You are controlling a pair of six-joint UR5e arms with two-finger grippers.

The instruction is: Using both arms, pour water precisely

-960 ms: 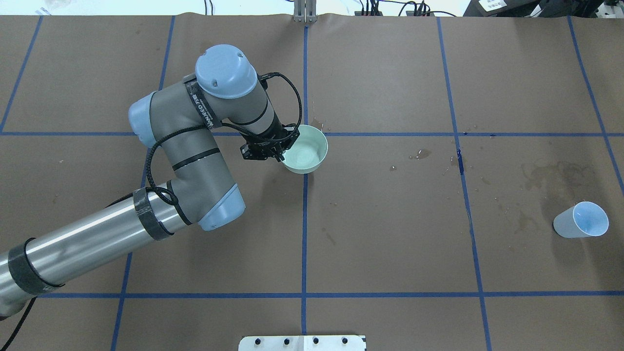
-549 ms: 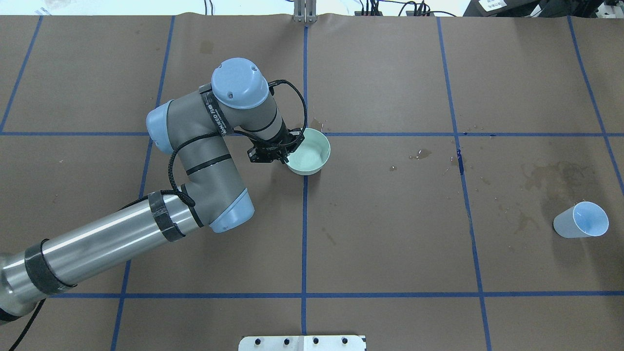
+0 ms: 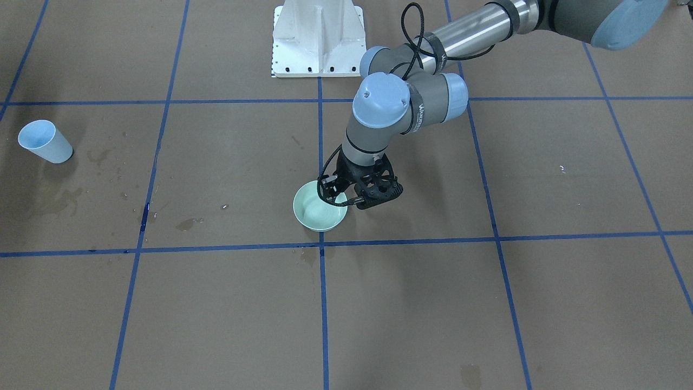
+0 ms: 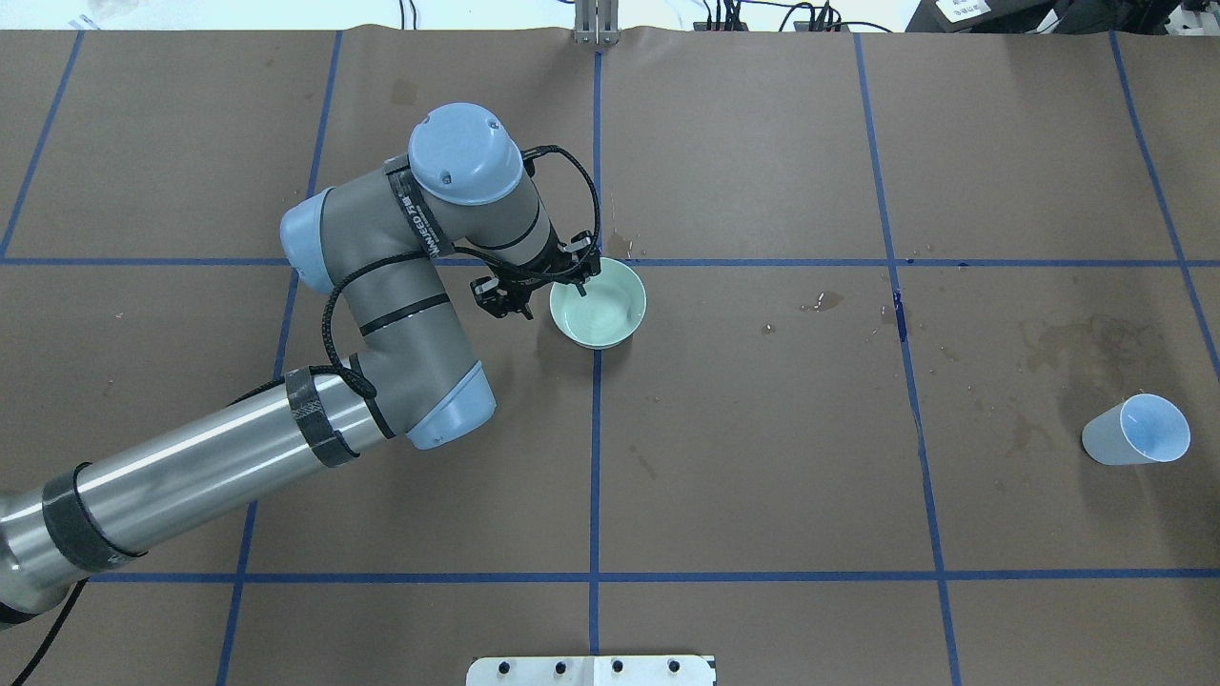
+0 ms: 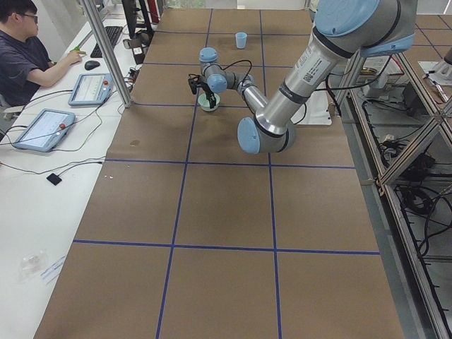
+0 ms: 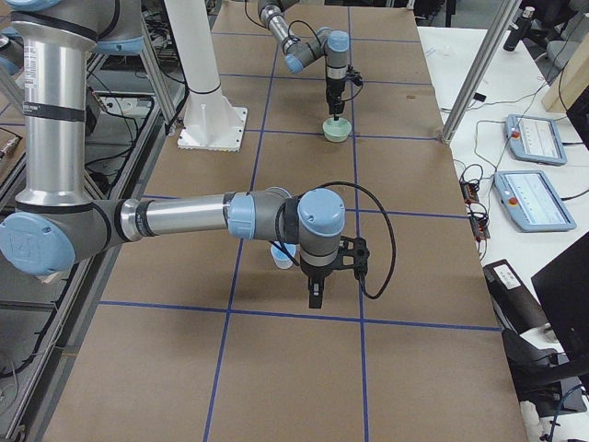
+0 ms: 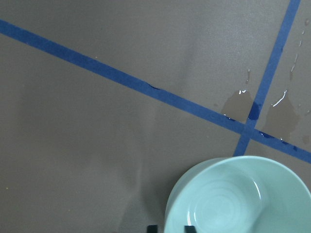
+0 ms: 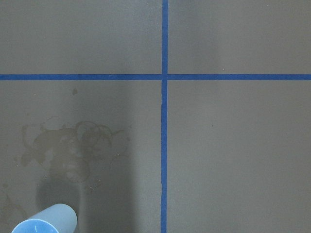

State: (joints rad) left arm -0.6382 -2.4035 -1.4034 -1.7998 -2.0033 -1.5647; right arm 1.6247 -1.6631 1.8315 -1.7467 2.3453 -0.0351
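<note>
A pale green bowl (image 4: 610, 314) stands level on the brown paper at the crossing of two blue tape lines; it also shows in the front view (image 3: 316, 211) and the left wrist view (image 7: 243, 199). Faint rings and glints of water (image 7: 209, 213) show inside it. My left gripper (image 4: 555, 293) is open, its fingertips (image 7: 152, 228) astride the bowl's near-left rim with a gap. A light blue cup (image 4: 1136, 430) stands far right. My right gripper (image 6: 313, 293) hangs above the table beside the cup (image 8: 43, 222); I cannot tell whether it is open or shut.
Shiny drops (image 7: 281, 100) and dull stains (image 4: 1087, 338) mark the paper. A small wet spot (image 4: 824, 301) lies right of the bowl. The white pedestal (image 3: 318, 38) stands at the robot's side. An operator (image 5: 28, 56) sits beside the table.
The bowl was held raised and tilted; it has come down and now rests level. My left gripper's fingers have spread apart at the rim.
</note>
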